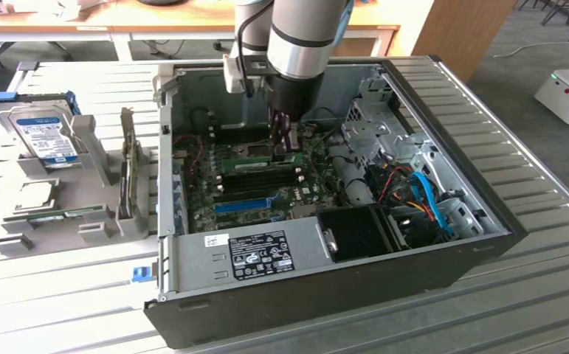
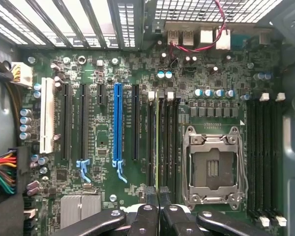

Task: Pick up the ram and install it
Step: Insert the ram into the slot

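Jaws: I saw them closed on the long thin green circuit-board ram stick (image 2: 159, 142) | place: edge-on, just beside the square silver metal processor socket (image 2: 215, 167) | handling: I judged it light, stiff, fragile; grip bare edges mid-length.

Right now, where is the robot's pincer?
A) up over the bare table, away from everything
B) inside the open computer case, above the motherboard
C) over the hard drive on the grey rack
B: the pincer hangs down inside the open computer case, just above the green motherboard, while the hard drive sits outside the case.
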Available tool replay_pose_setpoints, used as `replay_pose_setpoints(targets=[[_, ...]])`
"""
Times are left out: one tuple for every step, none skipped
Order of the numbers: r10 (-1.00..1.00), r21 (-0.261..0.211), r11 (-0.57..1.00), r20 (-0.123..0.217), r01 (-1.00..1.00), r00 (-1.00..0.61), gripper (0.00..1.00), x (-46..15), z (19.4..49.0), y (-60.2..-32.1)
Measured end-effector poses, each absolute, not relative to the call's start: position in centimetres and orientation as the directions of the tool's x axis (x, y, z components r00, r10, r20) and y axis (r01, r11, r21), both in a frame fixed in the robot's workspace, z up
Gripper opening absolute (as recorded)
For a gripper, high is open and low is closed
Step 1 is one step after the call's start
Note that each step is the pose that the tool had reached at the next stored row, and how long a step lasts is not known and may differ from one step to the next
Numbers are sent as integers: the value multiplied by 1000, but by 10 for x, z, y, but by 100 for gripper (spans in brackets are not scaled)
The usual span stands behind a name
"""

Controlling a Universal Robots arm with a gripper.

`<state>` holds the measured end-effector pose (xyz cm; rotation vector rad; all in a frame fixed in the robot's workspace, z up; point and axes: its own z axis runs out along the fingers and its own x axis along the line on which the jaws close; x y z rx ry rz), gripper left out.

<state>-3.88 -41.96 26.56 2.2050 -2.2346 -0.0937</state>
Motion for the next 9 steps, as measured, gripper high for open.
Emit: replay_pose_setpoints(targets=[[-999,43,12,-41,-999,-14,12,-39,264,-420],[-999,43,12,-41,-999,-14,12,-39,263,-420],[-999,43,12,-41,-999,-14,12,-39,261,-420],[-999,43,12,-41,-999,-14,12,-39,260,-420],[-999,43,12,-41,-999,-14,12,-39,259,-420],[-999,43,12,-41,-999,-14,12,-39,258,-420],[-999,43,12,-41,-999,-14,12,-39,257,-420],[-999,43,12,-41,-999,-14,12,-39,256,-420],[-999,43,12,-41,-999,-14,12,-39,255,-420]])
